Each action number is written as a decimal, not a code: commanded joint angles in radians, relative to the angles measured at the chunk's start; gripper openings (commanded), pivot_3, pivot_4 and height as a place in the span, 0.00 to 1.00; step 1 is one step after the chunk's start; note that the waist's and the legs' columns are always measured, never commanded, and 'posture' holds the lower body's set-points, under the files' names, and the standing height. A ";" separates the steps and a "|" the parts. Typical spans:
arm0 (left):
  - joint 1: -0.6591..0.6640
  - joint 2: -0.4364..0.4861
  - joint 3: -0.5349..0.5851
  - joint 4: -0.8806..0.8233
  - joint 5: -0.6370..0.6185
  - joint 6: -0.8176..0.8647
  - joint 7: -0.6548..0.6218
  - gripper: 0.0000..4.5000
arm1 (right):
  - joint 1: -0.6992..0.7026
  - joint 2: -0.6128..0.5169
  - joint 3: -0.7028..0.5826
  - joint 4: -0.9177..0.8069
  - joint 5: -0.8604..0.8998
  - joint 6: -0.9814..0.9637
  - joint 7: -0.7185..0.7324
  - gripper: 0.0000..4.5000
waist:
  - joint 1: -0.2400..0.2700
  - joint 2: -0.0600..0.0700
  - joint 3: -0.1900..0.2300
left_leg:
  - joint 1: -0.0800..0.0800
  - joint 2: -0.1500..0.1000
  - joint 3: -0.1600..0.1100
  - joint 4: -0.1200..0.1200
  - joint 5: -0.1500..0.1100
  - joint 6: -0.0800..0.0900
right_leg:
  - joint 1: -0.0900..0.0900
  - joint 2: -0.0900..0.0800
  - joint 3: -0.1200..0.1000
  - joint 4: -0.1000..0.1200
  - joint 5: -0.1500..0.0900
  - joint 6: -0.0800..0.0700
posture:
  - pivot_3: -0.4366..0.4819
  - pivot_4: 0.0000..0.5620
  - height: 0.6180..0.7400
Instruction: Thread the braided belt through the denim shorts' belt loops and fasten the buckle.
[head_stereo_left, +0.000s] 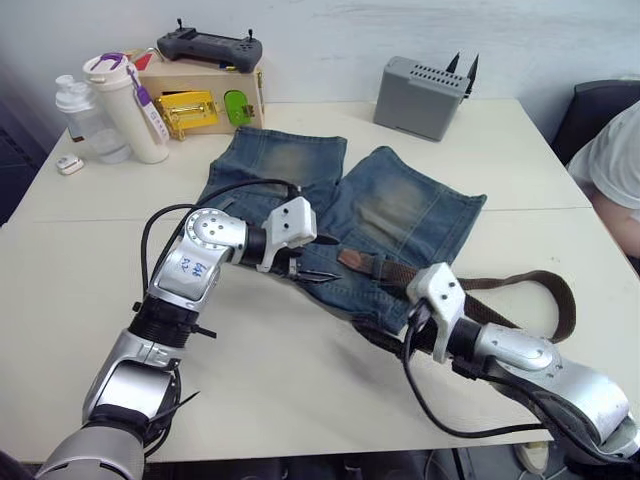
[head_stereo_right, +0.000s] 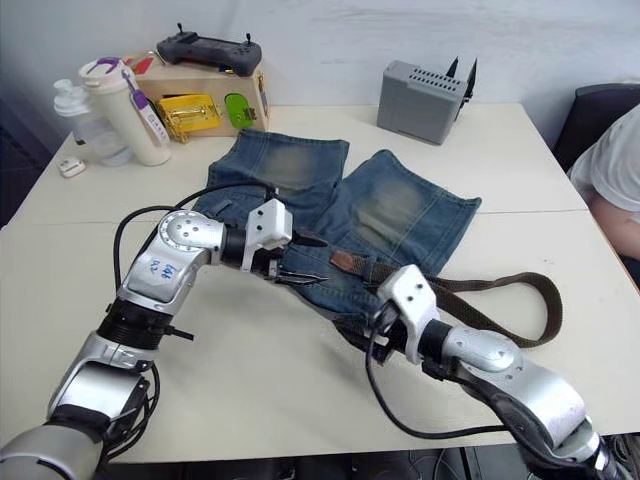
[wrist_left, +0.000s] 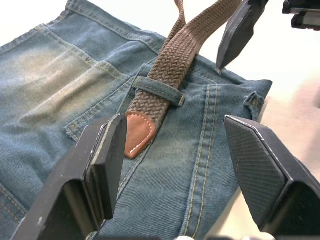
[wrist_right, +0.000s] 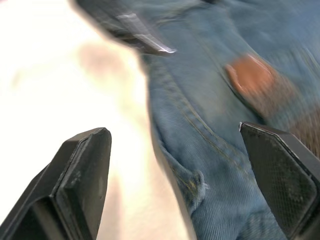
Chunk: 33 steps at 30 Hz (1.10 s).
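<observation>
The denim shorts (head_stereo_left: 400, 215) lie flat on the white table (head_stereo_left: 90, 250), waistband towards me. The braided belt (head_stereo_left: 530, 290) runs through one belt loop (wrist_left: 159, 90); its tan tip (wrist_left: 137, 135) pokes out just past that loop. From there the strap curves off to the right in a loop on the table. My left gripper (head_stereo_left: 322, 258) is open and hovers over the waistband, just left of the tan tip. My right gripper (wrist_right: 172, 130) is open, low at the shorts' near edge. The buckle is hidden.
At the back left stand a wooden box (head_stereo_left: 205, 100) with a black controller (head_stereo_left: 210, 45) on top, a white bottle (head_stereo_left: 125, 105) and a clear bottle (head_stereo_left: 85, 120). A grey box (head_stereo_left: 420, 95) sits at the back. A person (head_stereo_left: 610, 170) sits at the right edge.
</observation>
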 joint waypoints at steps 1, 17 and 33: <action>0.002 0.021 -0.021 0.009 0.043 -0.078 -0.008 0.76 | -0.109 -0.115 0.289 0.074 -0.464 -0.229 0.133 0.98 | 0.003 0.000 0.000 | 0.000 0.000 0.000 0.000 0.000 0.000 | 0.000 0.000 0.000 0.000 0.000 0.000 | 0.48 0.27 0.97; -0.113 -0.150 -0.229 0.396 0.536 -0.775 0.514 0.76 | -0.080 -0.106 0.235 0.215 -0.669 -0.281 0.156 0.01 | 0.032 -0.001 0.000 | 0.000 -0.001 0.001 0.004 -0.002 0.004 | 0.002 -0.002 0.000 -0.001 0.001 0.001 | 0.48 0.27 0.97; -0.193 -0.186 -0.316 0.575 0.890 -0.829 0.956 0.70 | -0.016 -0.048 0.142 0.153 -0.684 -0.202 0.190 0.00 | 0.033 -0.001 0.000 | 0.000 -0.001 0.001 0.003 -0.001 0.003 | 0.001 -0.002 0.000 0.000 0.001 0.001 | 0.48 0.27 0.97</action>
